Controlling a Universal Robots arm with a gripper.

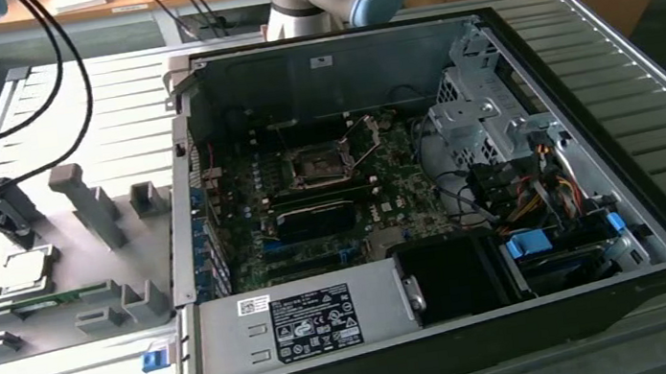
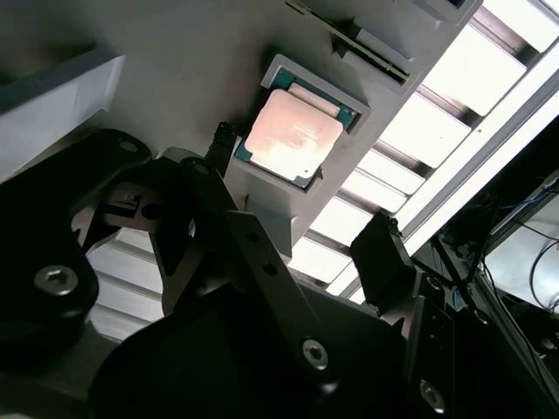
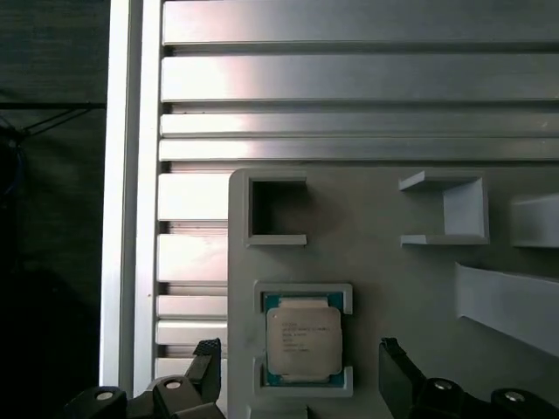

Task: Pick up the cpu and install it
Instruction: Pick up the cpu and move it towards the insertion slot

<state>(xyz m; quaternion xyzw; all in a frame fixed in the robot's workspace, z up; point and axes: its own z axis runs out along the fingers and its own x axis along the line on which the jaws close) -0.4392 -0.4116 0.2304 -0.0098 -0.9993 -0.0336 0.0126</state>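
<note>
The cpu [image 3: 303,340] is a small square chip with a silver top. It lies flat in a grey holder on the fixture plate [image 3: 384,253], also visible in the second wrist view [image 2: 293,135] and at the exterior view's left [image 1: 28,271]. My gripper [image 3: 300,362] hangs open just above it, one black fingertip [image 3: 208,362] on each side of the chip and nothing between them. The second wrist view shows the same open gripper [image 2: 301,196] straddling the chip. The black motherboard socket [image 1: 314,163] sits inside the open computer case [image 1: 645,204], with its retaining frame raised.
Grey fixture blocks [image 1: 91,204] and empty pockets [image 3: 275,209] stand on the plate around the chip. A memory stick [image 1: 51,300] lies in a slot near it. The ribbed metal table [image 3: 349,78] extends beyond. Black cables [image 1: 59,68] hang at the exterior view's left.
</note>
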